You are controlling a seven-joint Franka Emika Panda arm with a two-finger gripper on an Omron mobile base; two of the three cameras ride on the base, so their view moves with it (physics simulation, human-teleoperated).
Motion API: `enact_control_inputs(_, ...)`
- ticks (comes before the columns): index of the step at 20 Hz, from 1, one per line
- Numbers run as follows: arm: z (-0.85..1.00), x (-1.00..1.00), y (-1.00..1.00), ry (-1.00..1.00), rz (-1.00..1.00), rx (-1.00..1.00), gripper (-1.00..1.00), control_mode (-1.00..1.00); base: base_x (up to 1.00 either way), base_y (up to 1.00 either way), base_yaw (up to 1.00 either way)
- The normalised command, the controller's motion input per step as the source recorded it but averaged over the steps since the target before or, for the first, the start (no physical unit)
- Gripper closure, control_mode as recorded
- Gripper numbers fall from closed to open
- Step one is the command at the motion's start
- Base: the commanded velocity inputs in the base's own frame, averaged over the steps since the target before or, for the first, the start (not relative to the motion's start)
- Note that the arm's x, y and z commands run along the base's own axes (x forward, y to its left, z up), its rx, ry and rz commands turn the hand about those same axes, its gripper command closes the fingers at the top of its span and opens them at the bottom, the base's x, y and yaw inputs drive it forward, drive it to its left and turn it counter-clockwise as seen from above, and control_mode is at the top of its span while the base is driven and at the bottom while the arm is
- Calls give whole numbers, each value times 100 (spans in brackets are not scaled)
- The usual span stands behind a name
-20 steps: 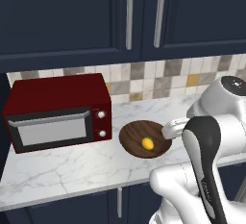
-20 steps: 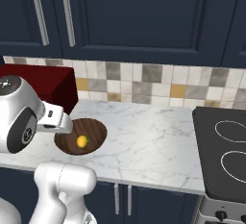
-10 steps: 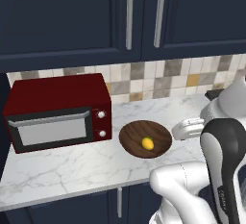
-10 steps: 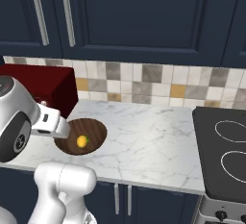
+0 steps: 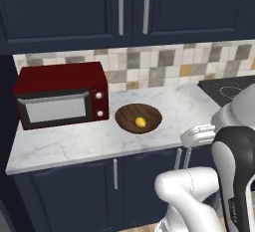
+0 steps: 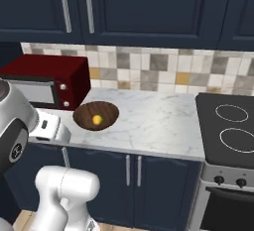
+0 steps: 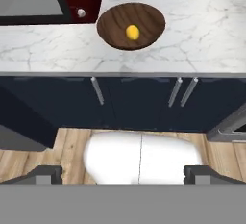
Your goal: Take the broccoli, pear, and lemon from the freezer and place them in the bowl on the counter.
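Observation:
The dark wood-grain bowl [image 5: 124,114] [image 6: 82,114] [image 7: 149,20] stands on the white marble counter [image 5: 74,141] [image 6: 154,121] [image 7: 206,40], just right of the microwave. The yellow lemon [image 5: 141,122] [image 6: 97,120] [image 7: 132,32] lies alone in the bowl. My gripper [image 7: 124,175] is open and holds nothing. It hangs in front of the counter's edge, back from the bowl, looking down over the cabinet fronts. The broccoli, the pear and the freezer are out of view.
A dark red microwave [image 5: 60,96] [image 6: 44,81] sits at the counter's left end. A black stove top [image 6: 233,126] [image 5: 224,89] adjoins the counter on the right. Navy cabinet doors with bar handles [image 7: 139,103] stand below, and navy wall cabinets [image 5: 129,7] hang above.
The whole picture has shifted: the base has backed away from the counter, which now looks farther off. My hand has drawn back from beside the bowl to in front of the counter's edge.

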Motion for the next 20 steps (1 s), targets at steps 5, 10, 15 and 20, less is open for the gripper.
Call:
enact_control_inputs(5,0,0,0,0,0,0,-100,100,-95,42,0)
enact_control_inputs(10,0,0,0,0,0,0,-100,100,-54,97,0)
enact_control_inputs(15,0,0,0,0,0,0,-100,100,-26,100,0)
enact_control_inputs(20,0,0,0,0,0,0,-100,100,0,100,0)
